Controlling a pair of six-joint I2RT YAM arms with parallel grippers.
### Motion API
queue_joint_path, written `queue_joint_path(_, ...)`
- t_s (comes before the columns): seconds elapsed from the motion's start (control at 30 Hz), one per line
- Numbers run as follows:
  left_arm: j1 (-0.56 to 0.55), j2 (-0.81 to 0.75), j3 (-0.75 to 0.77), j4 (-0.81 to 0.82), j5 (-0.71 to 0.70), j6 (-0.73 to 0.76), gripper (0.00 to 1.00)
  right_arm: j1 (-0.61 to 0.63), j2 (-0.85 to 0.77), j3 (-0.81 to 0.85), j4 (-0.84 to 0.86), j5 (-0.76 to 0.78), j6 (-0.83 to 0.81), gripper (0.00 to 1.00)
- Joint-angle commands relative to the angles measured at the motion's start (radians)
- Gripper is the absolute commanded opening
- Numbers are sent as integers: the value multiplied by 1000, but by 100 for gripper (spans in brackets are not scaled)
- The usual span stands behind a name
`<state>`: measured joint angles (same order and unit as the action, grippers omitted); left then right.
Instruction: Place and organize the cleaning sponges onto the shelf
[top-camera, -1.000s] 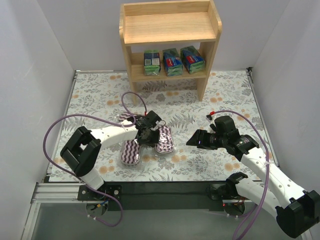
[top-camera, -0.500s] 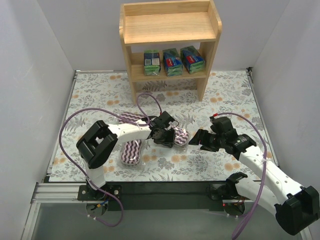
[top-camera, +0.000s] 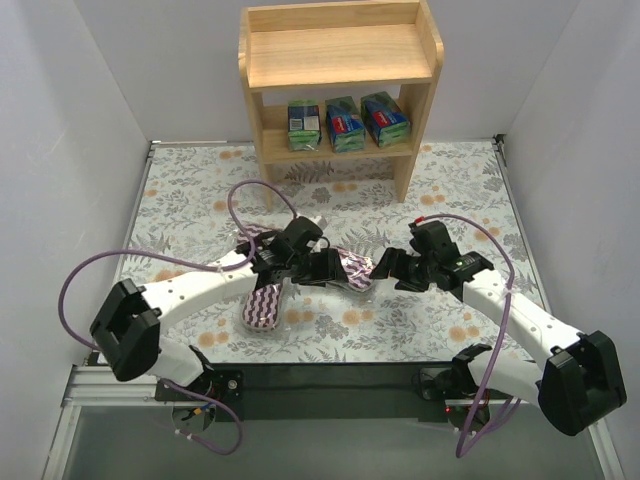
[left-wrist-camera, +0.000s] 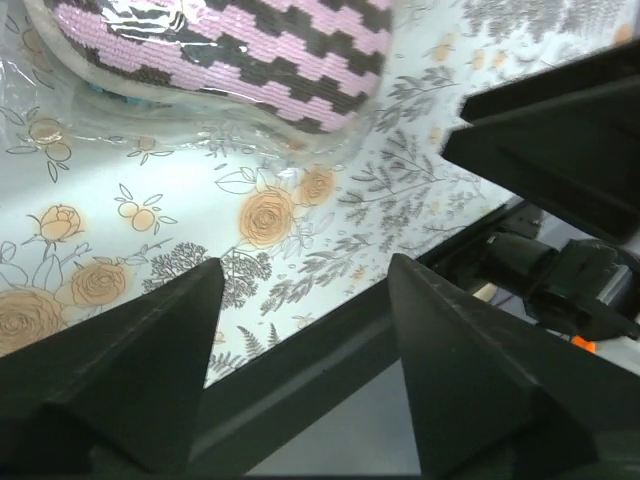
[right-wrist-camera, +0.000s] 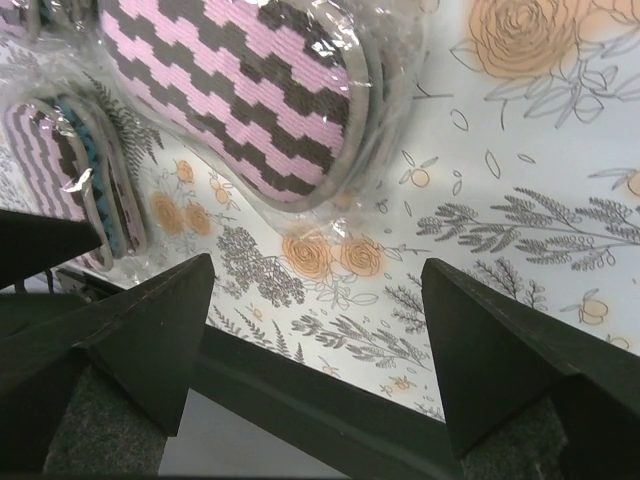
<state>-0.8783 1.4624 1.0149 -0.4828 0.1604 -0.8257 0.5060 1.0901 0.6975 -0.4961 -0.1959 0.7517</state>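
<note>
Shifted across the bench (top-camera: 460, 190), a purple sponge (top-camera: 352, 270) has been released by the left jaws, parted and empty, apparently for the wide-open, empty right jaws

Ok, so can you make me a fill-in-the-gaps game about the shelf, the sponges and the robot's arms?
1. The printed packs sit on the shelf's ___ tier.
2. The number of packs there is ___.
3. One striped pad lies ___ the left gripper and the right gripper.
4. The jaws of both grippers are ___.

Missing words: lower; three; between; open.
</note>
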Motion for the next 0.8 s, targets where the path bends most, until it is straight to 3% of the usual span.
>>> queue_joint_path(0.0,2,-115,-16,-20,-42,-72,65,6,28,14,91,-23,-5,77)
queue_joint_path(0.3,2,-244,105,-154,-208,-90,81,6,135,-3,221,-40,41,69)
queue_joint_path(0.77,24,-430,71,-223,-335,-124,86,8,304,-3,254,-28,69,62)
